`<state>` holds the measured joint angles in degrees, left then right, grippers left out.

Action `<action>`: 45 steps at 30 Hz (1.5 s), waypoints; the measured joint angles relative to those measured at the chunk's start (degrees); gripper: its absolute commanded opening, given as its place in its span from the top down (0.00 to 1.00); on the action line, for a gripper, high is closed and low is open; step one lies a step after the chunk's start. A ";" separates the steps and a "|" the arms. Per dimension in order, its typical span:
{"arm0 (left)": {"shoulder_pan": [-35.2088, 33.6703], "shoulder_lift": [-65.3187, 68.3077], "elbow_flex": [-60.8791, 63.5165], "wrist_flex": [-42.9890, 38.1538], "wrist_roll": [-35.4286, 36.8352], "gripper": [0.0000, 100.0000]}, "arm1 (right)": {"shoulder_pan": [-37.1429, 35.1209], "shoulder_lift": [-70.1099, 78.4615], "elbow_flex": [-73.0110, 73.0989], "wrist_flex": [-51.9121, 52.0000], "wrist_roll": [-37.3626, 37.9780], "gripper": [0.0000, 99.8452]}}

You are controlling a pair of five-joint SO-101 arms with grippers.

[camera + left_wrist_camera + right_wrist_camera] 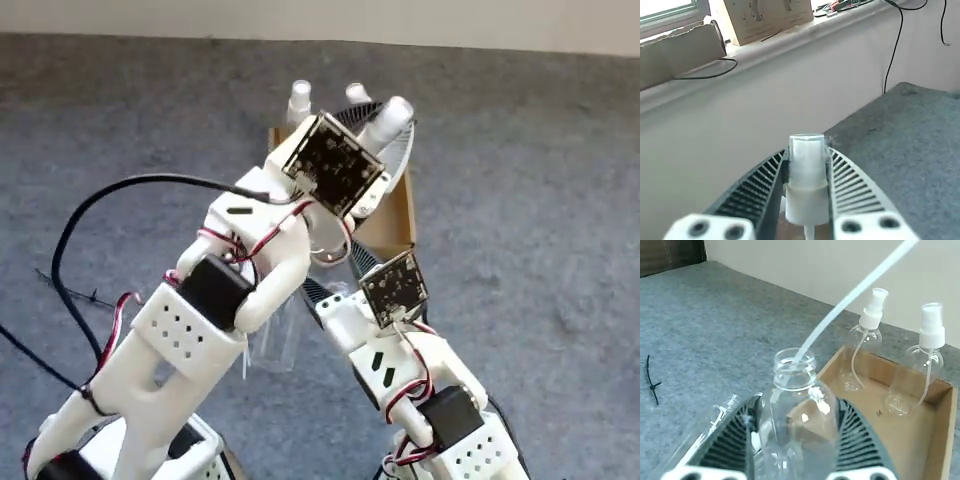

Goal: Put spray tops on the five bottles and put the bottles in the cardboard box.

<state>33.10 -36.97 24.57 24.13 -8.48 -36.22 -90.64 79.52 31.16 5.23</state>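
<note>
**A:** Bottle check first: which hand is holding it?

**B:** The right hand (796, 407) is clenching the open clear bottle (795, 435) between its two fingers. The bottle is standing upright, and its neck is rising free above them.

**A:** And the other arm?

**B:** The left hand (807, 152) is pinching a white spray top (807, 175) by its head, up above the bottle. The top's thin dip tube (850, 295) is slanting down, and its end is sitting inside the bottle's mouth. The collar is not yet resting on the neck.

**A:** Where is the cardboard box lying?

**B:** The cardboard box (940, 440) is sitting on the grey bench (700, 315), just behind the held bottle. Two bottles already wearing spray tops are standing upright in it, side by side towards its far wall: a capped bottle (862, 347) and a second capped bottle (919, 367).

**A:** Is anything else lying around?

**B:** A clear object (715, 417) is lying against the right hand's outer finger, but I cannot tell what it is. A black cable tie (652, 385) is resting on the bench, well apart from the box.
</note>
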 measured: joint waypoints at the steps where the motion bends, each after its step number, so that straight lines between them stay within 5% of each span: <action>1: 0.00 -1.14 1.32 0.00 0.00 0.99 | 0.00 0.00 0.00 0.00 -0.88 1.00; 18: -0.88 -16.00 22.59 0.70 0.44 0.99 | 4.22 0.00 0.00 0.09 -5.19 1.00; 24: -0.88 -16.00 22.77 0.70 0.44 0.90 | 4.31 0.00 0.00 0.09 -5.19 1.00; 45: -5.45 -16.09 16.44 12.04 0.53 0.89 | 4.66 0.00 0.00 0.09 -5.19 1.00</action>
<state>27.65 -53.05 41.01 36.18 -7.96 -31.56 -90.64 79.52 31.25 0.04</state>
